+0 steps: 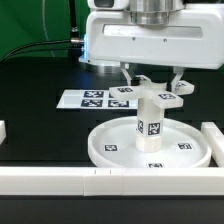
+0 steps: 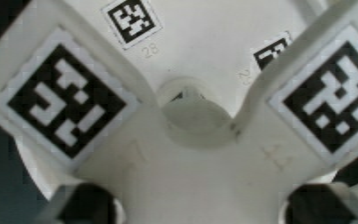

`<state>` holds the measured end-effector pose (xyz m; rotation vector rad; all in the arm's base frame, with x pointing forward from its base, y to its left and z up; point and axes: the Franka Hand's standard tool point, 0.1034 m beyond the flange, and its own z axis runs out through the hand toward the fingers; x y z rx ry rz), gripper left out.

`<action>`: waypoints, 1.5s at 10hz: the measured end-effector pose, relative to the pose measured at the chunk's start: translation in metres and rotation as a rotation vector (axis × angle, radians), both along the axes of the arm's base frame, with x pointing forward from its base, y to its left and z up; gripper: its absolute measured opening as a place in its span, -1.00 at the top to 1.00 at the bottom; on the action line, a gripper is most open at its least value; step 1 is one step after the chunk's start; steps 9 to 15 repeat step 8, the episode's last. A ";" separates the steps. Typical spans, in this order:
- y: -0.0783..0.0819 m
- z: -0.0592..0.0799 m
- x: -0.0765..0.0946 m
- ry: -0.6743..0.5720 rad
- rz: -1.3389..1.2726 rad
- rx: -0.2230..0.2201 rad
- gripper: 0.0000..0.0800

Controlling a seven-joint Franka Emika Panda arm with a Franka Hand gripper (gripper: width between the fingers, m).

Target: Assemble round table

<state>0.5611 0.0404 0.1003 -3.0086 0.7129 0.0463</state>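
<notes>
The round table's white disc [image 1: 112,147] lies rim-up near the front of the black table. Its tagged white post [image 1: 150,125] stands upright in the central hub. A white branched foot piece with tags [image 1: 160,97] sits on top of the post. My gripper [image 1: 152,84] is straight above it, with a finger down each side of the piece. In the wrist view the foot piece [image 2: 194,120] fills most of the frame, with a round hub in its middle. My gripper [image 2: 208,205] has its dark pads [image 2: 87,205] against both flanks of the piece. The lower disc is partly hidden there.
The marker board [image 1: 90,99] lies flat behind the disc toward the exterior view's left. White border rails run along the front [image 1: 60,180], the exterior view's right [image 1: 212,140] and the left edge [image 1: 3,130]. A green backdrop stands behind.
</notes>
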 end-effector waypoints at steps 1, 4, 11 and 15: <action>0.000 0.000 0.000 0.000 0.008 0.000 -0.50; 0.001 0.020 -0.002 0.014 0.023 0.004 -0.62; 0.001 0.027 -0.003 0.017 0.031 0.006 -0.62; 0.001 0.027 -0.003 0.017 0.031 0.006 -0.62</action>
